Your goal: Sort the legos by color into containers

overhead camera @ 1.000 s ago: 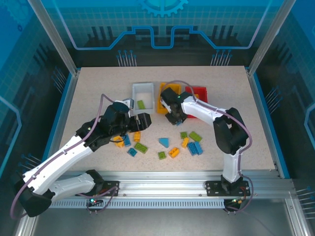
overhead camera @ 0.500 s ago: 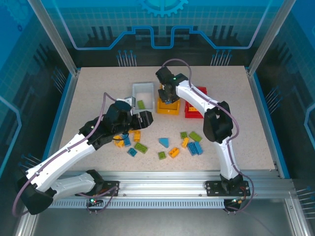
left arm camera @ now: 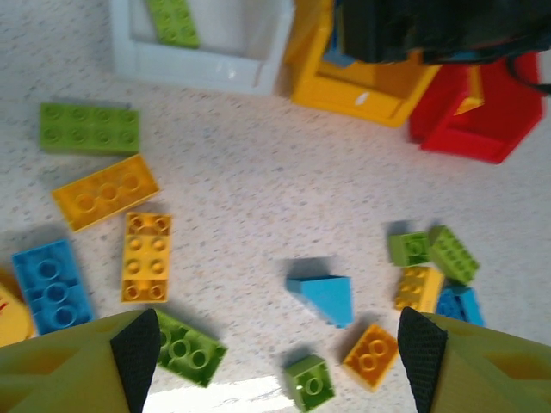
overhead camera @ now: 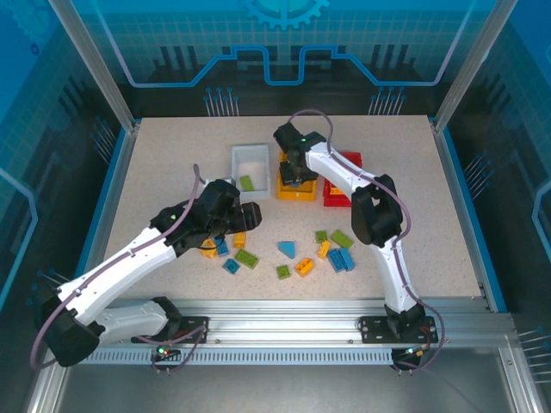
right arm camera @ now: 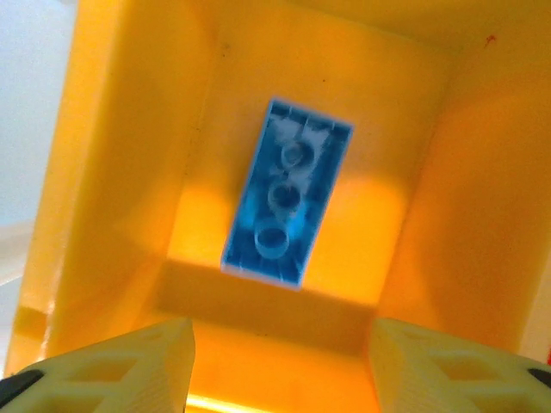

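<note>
Your yellow bin (right arm camera: pixel 120 172) had one blue lego (right arm camera: pixel 287 191) inside, hollow side up, below your right hand (right arm camera: pixel 282 361), whose fingers stood apart and empty. The white bin (left arm camera: pixel 198 70) held a lime brick (left arm camera: pixel 172 19), and the red bin (left arm camera: pixel 491 129) an orange one (left arm camera: pixel 469 90). Your left hand (left arm camera: pixel 280 348), spread wide, hovered over loose legos (left arm camera: pixel 146 255) on the speckled tabletop (overhead camera: pixel 164 163), whose left side lay open.

A speckled beige table (overhead camera: pixel 172 155) was framed by a blue edge (overhead camera: pixel 108 202). A silver metal rail (overhead camera: pixel 284 331) was laid along its near side. Dark walls (overhead camera: pixel 284 43) with blue lines were set around it.
</note>
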You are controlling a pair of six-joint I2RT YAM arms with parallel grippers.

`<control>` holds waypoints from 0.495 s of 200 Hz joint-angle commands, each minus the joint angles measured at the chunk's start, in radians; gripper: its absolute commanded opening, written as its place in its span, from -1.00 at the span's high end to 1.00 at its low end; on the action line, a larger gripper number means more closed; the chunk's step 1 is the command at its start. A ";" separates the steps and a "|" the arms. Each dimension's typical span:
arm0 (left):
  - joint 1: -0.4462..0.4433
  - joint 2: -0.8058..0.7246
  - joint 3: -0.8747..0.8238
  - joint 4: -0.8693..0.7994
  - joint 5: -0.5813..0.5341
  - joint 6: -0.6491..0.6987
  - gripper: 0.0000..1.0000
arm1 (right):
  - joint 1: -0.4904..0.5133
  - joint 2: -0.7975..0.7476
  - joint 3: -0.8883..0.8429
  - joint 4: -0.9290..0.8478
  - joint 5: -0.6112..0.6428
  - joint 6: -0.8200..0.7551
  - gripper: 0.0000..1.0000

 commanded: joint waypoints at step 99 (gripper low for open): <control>0.460 0.263 -0.129 0.167 0.224 -0.521 -0.53 | 0.257 -0.638 -0.599 0.507 -0.222 -0.110 -0.26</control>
